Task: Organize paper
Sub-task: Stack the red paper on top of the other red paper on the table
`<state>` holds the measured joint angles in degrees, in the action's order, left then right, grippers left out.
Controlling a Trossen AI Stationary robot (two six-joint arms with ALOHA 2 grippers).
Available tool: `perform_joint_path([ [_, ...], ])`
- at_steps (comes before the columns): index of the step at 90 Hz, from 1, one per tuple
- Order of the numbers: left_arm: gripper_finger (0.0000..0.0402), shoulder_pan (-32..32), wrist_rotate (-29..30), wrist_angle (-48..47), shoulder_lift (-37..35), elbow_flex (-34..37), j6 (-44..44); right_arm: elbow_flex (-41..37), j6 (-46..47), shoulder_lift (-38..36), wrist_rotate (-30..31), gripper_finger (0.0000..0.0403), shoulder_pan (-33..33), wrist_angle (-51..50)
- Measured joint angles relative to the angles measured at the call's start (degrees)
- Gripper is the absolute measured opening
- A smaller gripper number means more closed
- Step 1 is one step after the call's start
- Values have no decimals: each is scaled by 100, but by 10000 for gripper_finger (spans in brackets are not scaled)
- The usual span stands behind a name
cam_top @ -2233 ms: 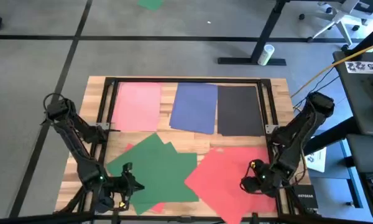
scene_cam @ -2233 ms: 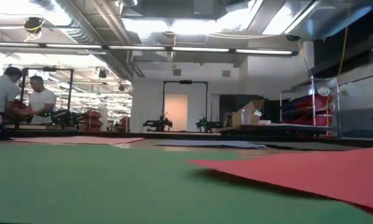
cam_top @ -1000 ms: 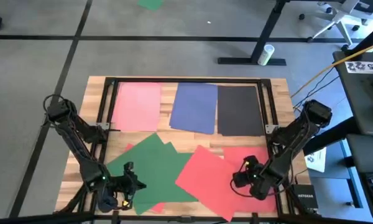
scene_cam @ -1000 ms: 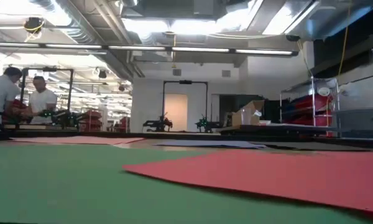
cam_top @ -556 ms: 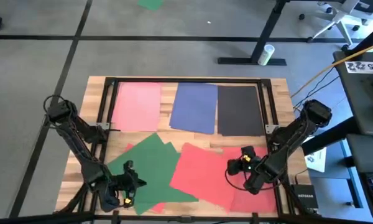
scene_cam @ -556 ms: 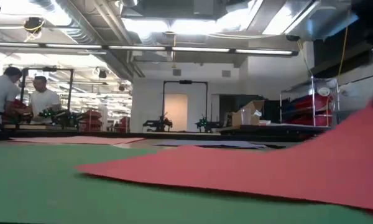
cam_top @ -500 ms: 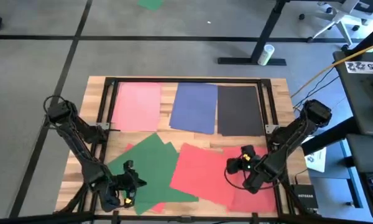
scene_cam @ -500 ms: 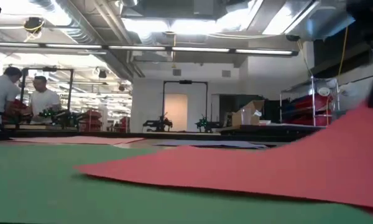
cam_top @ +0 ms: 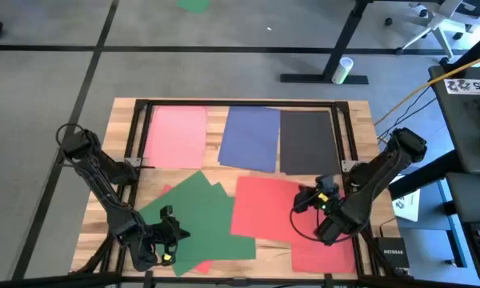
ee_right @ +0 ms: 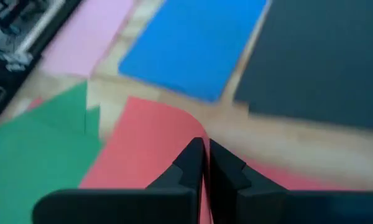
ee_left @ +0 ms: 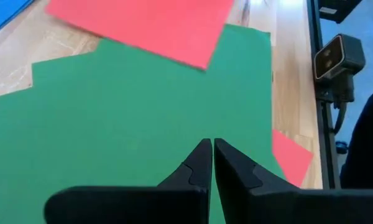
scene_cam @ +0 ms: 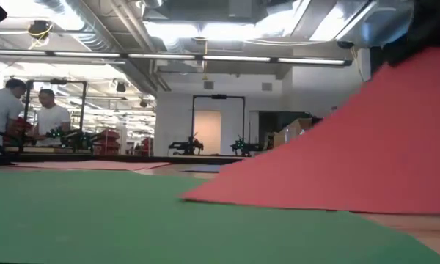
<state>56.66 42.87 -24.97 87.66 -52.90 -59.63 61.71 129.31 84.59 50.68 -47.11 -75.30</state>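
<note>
Slid and lifted toward ten o'clock from before, the red sheet (cam_top: 268, 210) pinched at its edge by the right gripper (cam_top: 321, 198), green pile (cam_top: 204, 224) at nine o'clock, left gripper (cam_top: 173, 238) closed, empty, there.

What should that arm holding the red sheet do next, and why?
Probably carry it on toward the table's far row. The right gripper is shut on the red sheet, one edge lifted, and pink, blue and black sheets already lie there side by side.
</note>
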Motion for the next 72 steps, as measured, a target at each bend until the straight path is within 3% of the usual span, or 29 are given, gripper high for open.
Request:
perform_joint_path([
  [13, 0, -19, 0, 15, 0, 0, 25, 761, 27, -3, 25, 0, 39, -1461],
  [22, 0, -19, 0, 13, 0, 0, 26, 880, -417, -173, 4, 0, 148, -1456],
  [47, 0, -34, 0, 36, 0, 0, 136, 720, -1081, -417, -937, 0, 352, -1478],
  [72, 0, -595, 0, -107, 74, 0, 267, 712, -1658, -408, -826, 0, 724, -1475],
])
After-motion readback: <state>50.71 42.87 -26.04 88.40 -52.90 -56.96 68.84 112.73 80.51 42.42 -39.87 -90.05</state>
